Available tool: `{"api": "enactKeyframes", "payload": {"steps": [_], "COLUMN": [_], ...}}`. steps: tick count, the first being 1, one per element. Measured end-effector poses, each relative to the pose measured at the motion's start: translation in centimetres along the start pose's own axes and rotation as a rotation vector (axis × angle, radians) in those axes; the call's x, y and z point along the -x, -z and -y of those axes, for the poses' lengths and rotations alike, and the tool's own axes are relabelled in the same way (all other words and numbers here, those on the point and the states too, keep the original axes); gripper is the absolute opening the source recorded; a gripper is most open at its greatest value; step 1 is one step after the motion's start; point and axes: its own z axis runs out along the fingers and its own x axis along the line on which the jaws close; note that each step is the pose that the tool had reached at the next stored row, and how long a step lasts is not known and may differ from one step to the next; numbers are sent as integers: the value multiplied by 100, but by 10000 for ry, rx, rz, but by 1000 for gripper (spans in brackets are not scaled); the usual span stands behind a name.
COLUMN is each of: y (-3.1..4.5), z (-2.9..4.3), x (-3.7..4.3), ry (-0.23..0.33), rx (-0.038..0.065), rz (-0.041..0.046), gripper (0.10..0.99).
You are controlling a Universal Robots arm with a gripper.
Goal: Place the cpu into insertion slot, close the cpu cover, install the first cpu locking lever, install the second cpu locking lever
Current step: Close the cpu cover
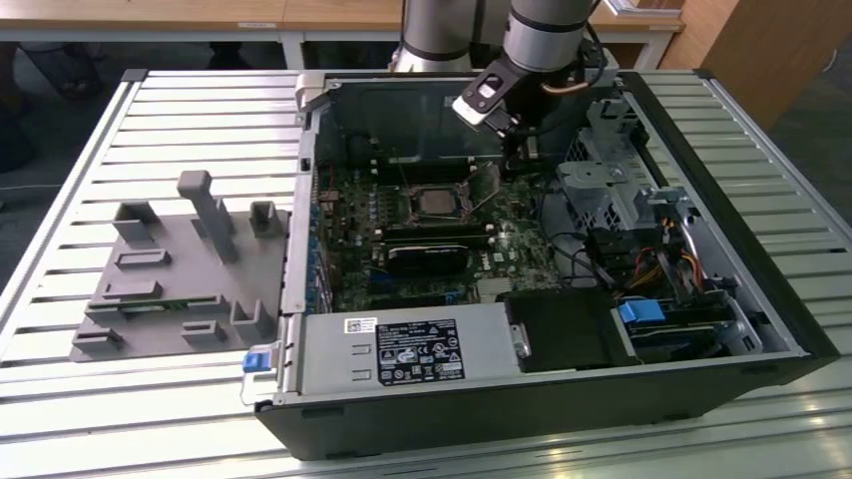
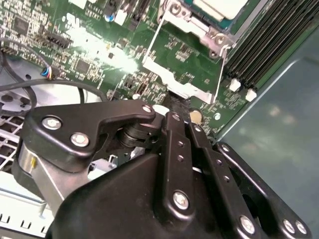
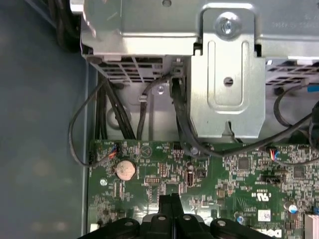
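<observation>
Up close in the second wrist view, the gripper (image 2: 175,103) has its fingers pinched together, tips right at the edge of the swung-open cpu cover (image 2: 189,90). Just past that, the cpu (image 2: 220,7) sits in the insertion slot (image 2: 199,27) on the green board (image 2: 75,45).

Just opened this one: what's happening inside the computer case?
The robot arm's gripper reaches into the open black computer case, jaws together at the edge of the thin silvery metal cpu cover, which stands swung open. The small pale square cpu already sits in the silver-rimmed insertion slot.
</observation>
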Motion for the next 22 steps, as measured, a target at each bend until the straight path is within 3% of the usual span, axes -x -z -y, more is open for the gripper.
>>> {"api": "enactKeyframes", "payload": {"steps": [13, 22], "y": [2, -15], "z": [254, 344], "x": [0, 1], "ry": [0, 0], "rx": [0, 0], "rz": [-1, 0], "gripper": [106, 106]}}
